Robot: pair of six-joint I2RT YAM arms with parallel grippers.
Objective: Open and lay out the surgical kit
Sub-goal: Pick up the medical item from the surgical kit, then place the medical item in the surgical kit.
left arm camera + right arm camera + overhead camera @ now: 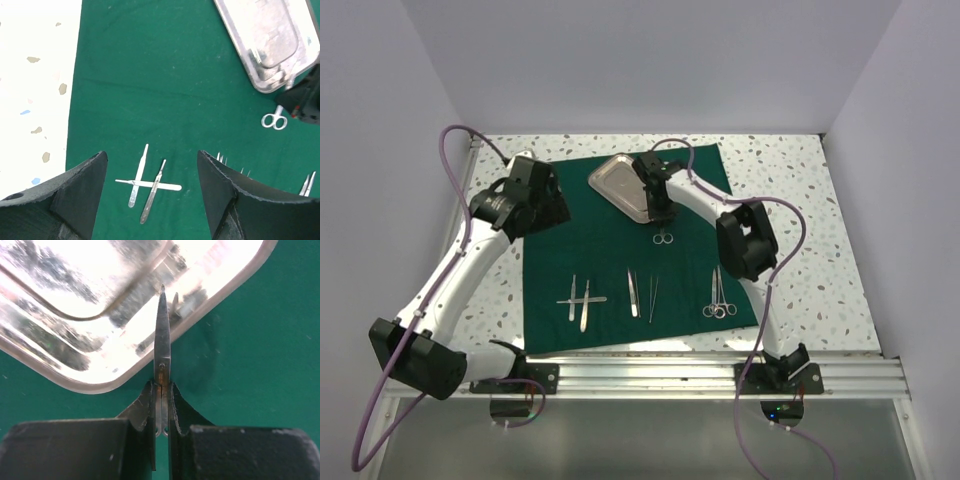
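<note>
The dark green cloth (610, 245) lies spread flat. The shiny steel tray (623, 185) sits on its far part. My right gripper (662, 212) is shut on ring-handled scissors (162, 340) just near of the tray; their blades point over the tray's rim (220, 295), and their rings (663, 238) hang toward me. My left gripper (546, 205) is open and empty, held above the cloth's left part, with three crossed scalpels (147, 182) below between its fingers. The scissors' rings also show in the left wrist view (274, 120).
Two tweezers (642, 292) and ring-handled clamps (719, 298) lie in a row on the cloth's near part, right of the scalpels (580, 300). Speckled tabletop (800, 220) surrounds the cloth. White walls stand at the left, back and right.
</note>
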